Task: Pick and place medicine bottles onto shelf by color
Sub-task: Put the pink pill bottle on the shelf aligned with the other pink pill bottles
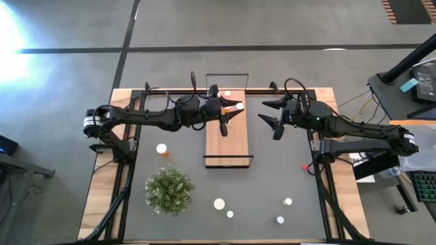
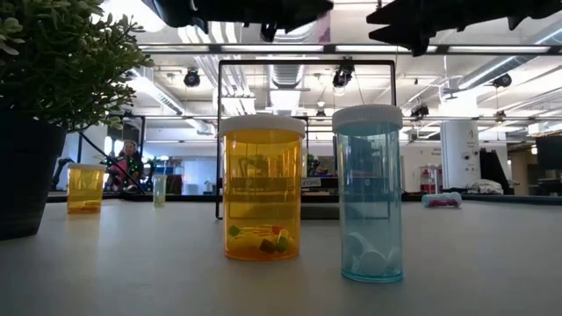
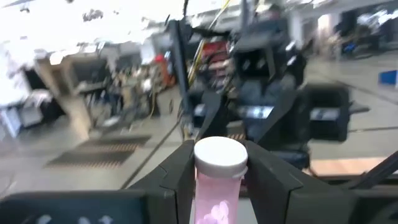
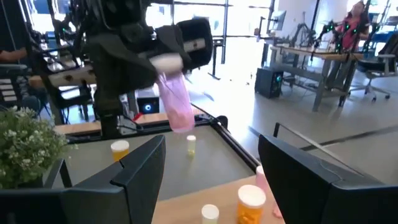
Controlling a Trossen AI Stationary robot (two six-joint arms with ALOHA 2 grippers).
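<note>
Pink and capped in white, a medicine bottle [image 3: 217,186] is seen clamped between the fingers of the left gripper [image 1: 227,112], carried above the far end of the shelf [image 1: 225,146], where an orange bottle [image 4: 251,202] and other bottles are already gathered. The right gripper [image 1: 271,117] is held just beside the shelf with its fingers apart and nothing between them. Trouble could be expected at the set-down: the bottle is held tilted in the right wrist view, so it could topple if released that way, and the standing bottles could be knocked by the descending fingers. More bottles are left waiting on the table [image 1: 272,184]
</note>
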